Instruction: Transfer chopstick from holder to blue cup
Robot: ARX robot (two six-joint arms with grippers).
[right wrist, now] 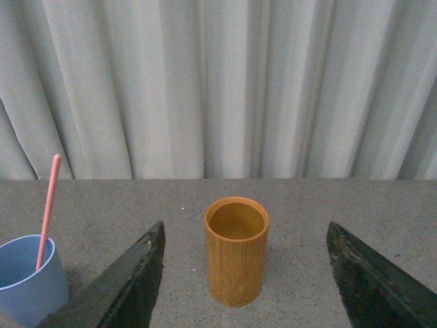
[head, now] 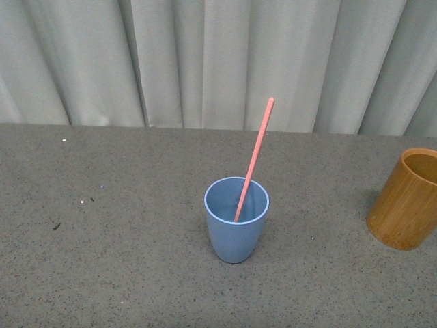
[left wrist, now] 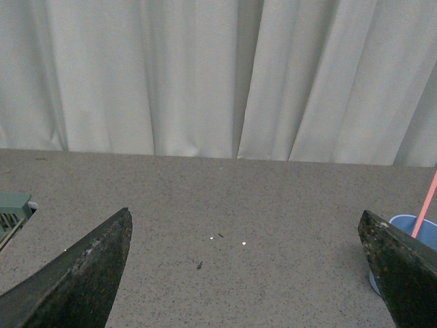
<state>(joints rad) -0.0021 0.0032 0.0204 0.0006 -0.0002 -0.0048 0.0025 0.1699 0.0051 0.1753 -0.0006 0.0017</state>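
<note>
The salmon-pink chopstick point(head: 254, 159) stands leaning in the light blue cup point(head: 236, 220) at the middle of the grey table. The orange-brown wooden holder point(head: 407, 199) stands upright at the right edge of the front view and looks empty. Neither arm shows in the front view. In the right wrist view the holder point(right wrist: 236, 250) stands ahead between the open jaws of my right gripper point(right wrist: 246, 236), apart from them, with the cup point(right wrist: 31, 280) and chopstick point(right wrist: 47, 208) to one side. My left gripper point(left wrist: 246, 229) is open and empty; the cup point(left wrist: 413, 236) and chopstick point(left wrist: 425, 203) show behind one finger.
A pale pleated curtain point(head: 218, 61) hangs along the table's far edge. A pale green object point(left wrist: 13, 210) shows at the edge of the left wrist view. Small specks point(head: 82, 201) lie on the table to the left of the cup.
</note>
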